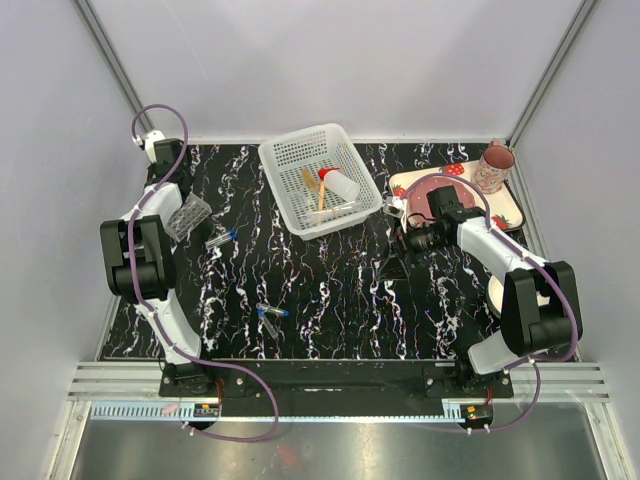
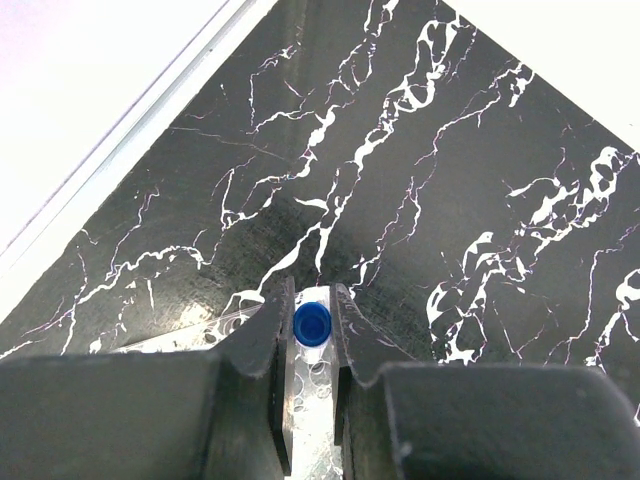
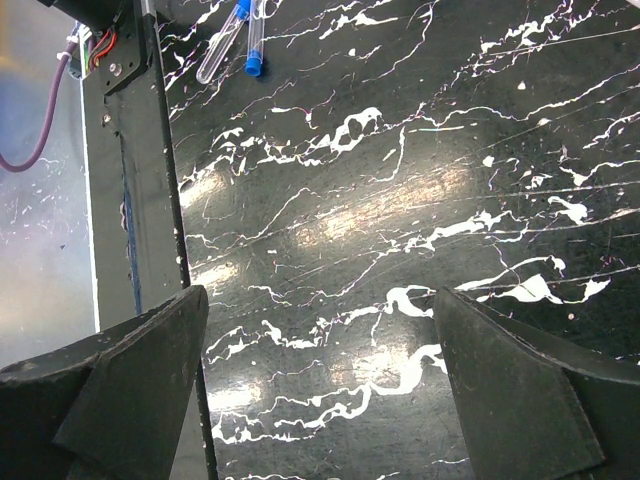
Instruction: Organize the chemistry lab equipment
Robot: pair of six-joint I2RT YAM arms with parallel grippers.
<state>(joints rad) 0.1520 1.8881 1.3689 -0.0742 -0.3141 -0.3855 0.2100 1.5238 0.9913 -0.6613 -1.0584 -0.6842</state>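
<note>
My left claw (image 2: 311, 298) is drawn in to a narrow gap around a blue-capped tube (image 2: 312, 323). A finger presses each side of it, and the round cap faces the wrist camera. Beneath the tube, between and just left of my fingers, the bubbled plastic of the clear rack (image 2: 316, 400) shows. The rack sits on the black marbled desk (image 2: 420, 180) close to its left edge, just beside my left arm in the overhead view.

My right claw (image 3: 320, 296) is spread wide and grips nothing — only bare desk shows between its fingers. It hangs over the right part of the desk, near the strawberry-print tray (image 1: 512, 205), which has a pink mug (image 1: 493, 166) at its far corner.

Four more capped tubes lie loose on the desk. One pair (image 1: 222, 238) lies just right of the rack. The other pair (image 1: 270, 315) lies nearer the front edge, well apart from both claws.

At the far middle stands a white basket (image 1: 285, 165). Inside it the red-capped squeeze bottle (image 1: 338, 183) lies on its side with the orange sticks (image 1: 312, 190) beside it.
</note>
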